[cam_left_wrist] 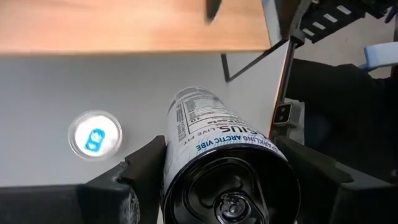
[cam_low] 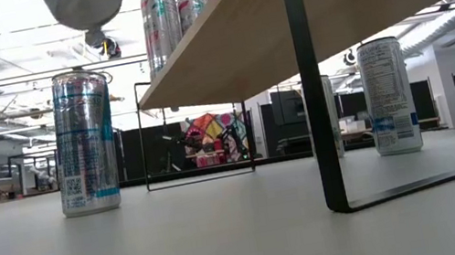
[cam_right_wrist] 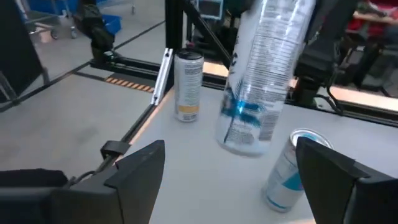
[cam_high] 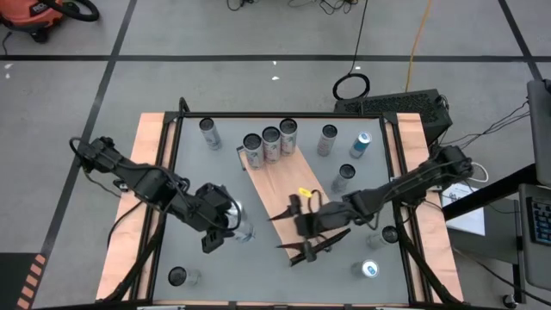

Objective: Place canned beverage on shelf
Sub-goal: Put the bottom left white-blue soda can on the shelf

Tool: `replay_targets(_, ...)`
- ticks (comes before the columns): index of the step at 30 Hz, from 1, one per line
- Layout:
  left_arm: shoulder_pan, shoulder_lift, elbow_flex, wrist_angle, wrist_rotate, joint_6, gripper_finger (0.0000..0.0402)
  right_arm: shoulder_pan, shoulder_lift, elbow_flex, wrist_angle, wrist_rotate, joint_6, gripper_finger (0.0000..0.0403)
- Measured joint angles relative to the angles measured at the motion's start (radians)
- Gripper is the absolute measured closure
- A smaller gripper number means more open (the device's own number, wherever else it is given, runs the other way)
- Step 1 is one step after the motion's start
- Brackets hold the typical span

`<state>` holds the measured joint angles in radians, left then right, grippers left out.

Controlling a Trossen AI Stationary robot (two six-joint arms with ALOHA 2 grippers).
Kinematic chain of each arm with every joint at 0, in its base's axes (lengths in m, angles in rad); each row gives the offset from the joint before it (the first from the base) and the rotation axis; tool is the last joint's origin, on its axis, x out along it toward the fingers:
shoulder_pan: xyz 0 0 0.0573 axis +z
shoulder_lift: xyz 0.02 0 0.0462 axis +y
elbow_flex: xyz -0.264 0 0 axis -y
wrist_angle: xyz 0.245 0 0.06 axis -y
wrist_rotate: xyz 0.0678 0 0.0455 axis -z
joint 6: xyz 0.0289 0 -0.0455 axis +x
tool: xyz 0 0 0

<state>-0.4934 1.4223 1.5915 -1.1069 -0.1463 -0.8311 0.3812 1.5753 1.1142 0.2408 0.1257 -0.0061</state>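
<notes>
Three cans already stand at the far end of the shelf; my left pincer grips a fourth, a silver-and-blue can, lifted off the table just beside the shelf, placement pending, right pincer wide open, empty.

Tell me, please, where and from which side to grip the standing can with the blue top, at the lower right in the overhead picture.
Grip the can around the middle of its round wall, jaws level, coming from the side toward the table's centre. It stands upright, so the wall is free all round, and the tabletop on that side is bare.
</notes>
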Motion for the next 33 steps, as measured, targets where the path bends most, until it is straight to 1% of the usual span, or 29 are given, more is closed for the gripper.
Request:
replay_targets(6,0.011,0.0,0.033,0.007,-0.024,0.143,0.0148,-0.041,0.088,0.145,-0.115,0.0,0.008,0.0106)
replay_targets(9,0.011,0.0,0.035,0.021,-0.041,0.225,0.0148,-0.059,0.109,0.185,-0.127,0.0,0.013,0.0106)
replay_targets(11,0.01,0.0,0.036,0.033,-0.049,0.266,0.0148,-0.071,0.11,0.194,-0.126,-0.003,0.013,0.0106)
replay_targets(16,0.009,0.0,0.036,0.027,-0.074,0.373,0.0148,-0.113,0.109,0.199,-0.125,-0.112,0.039,0.0106)
replay_targets(19,0.009,0.0,0.036,0.031,-0.094,0.444,0.0148,-0.134,0.109,0.199,-0.126,-0.154,0.051,0.0105)
replay_targets(22,0.009,0.0,0.036,0.052,-0.111,0.527,0.0148,-0.146,0.109,0.199,-0.125,-0.157,0.051,0.0105)
replay_targets(26,0.01,0.0,0.036,0.128,-0.123,0.63,0.0148,-0.16,0.109,0.199,-0.126,-0.162,0.041,0.0105)
replay_targets(29,0.01,0.0,0.036,0.186,-0.125,0.7,0.0148,-0.168,0.109,0.199,-0.124,-0.193,0.029,0.0105)
replay_targets(33,0.009,0.0,0.036,0.201,-0.124,0.777,0.0148,-0.171,0.109,0.199,-0.121,-0.233,0.018,0.0105)
